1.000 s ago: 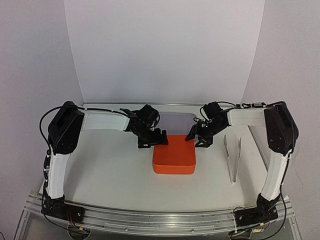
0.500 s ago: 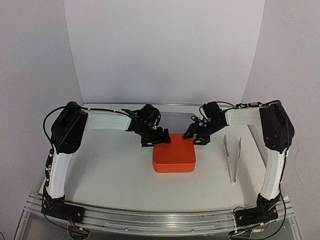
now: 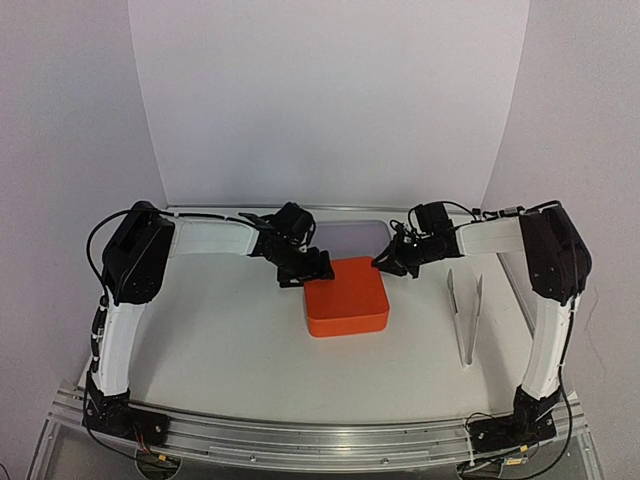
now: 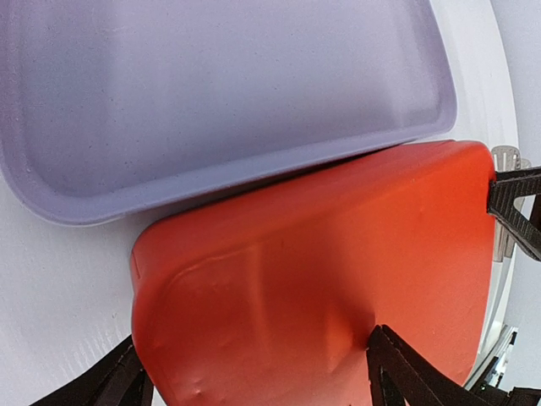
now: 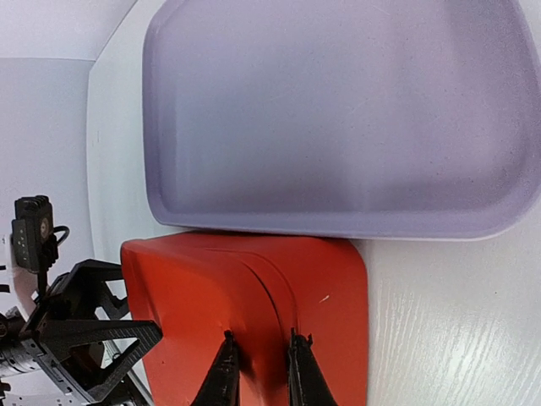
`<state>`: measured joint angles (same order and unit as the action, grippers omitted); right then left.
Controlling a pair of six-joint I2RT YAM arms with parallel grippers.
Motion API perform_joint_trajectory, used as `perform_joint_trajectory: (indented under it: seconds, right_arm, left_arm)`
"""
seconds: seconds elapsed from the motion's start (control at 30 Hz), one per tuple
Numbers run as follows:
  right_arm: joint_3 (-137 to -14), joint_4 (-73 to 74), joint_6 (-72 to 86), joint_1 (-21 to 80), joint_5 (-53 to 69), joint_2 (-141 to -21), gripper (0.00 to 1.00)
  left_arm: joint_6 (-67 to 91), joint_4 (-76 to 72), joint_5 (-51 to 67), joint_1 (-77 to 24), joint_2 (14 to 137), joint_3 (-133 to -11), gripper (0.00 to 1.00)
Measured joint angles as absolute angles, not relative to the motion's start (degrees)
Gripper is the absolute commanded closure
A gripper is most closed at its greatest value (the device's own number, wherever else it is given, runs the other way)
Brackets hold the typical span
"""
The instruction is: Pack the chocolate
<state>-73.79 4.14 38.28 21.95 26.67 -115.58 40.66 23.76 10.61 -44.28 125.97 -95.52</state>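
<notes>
Closest to me the two arms rise from their bases at the table's (image 3: 230, 345) near edge and bend inward over it. A little further in, off to the right, a pair of white tongs (image 3: 465, 318) lies flat, pointing away from the arms, well apart from everything else. In the middle sits an orange-red box (image 3: 346, 297) with rounded corners, turned slightly askew. Both grippers meet it at its far side. The left gripper (image 4: 254, 359) is at the far left corner, its fingers spread wide with the box's dented top between them. The right gripper (image 5: 262, 342) is at the far right corner, its fingers drawn almost together and pinching a raised ridge of the box. Just behind, a pale lavender tray (image 5: 338, 118) lies flat, its near rim touching or tucked just under the box's far edge. The chocolate doesn't show from where I stand; I can't tell where it lies.
</notes>
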Motion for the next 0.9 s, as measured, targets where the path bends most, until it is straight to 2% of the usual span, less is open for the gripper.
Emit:
perform_joint_trajectory:
  seconds: [0.43,0.9]
  right_arm:
    - [-67.8,-7.2,47.7,21.8,26.7,-115.9,0.89]
    - [-60.2,-17.6,53.6,24.1,19.8,-113.5,0.89]
  left_arm:
    - [42.3,23.3,11.0,-43.8,126.0,-95.0,0.19]
    - [42.8,16.8,10.9,-43.8,123.9,-89.4,0.19]
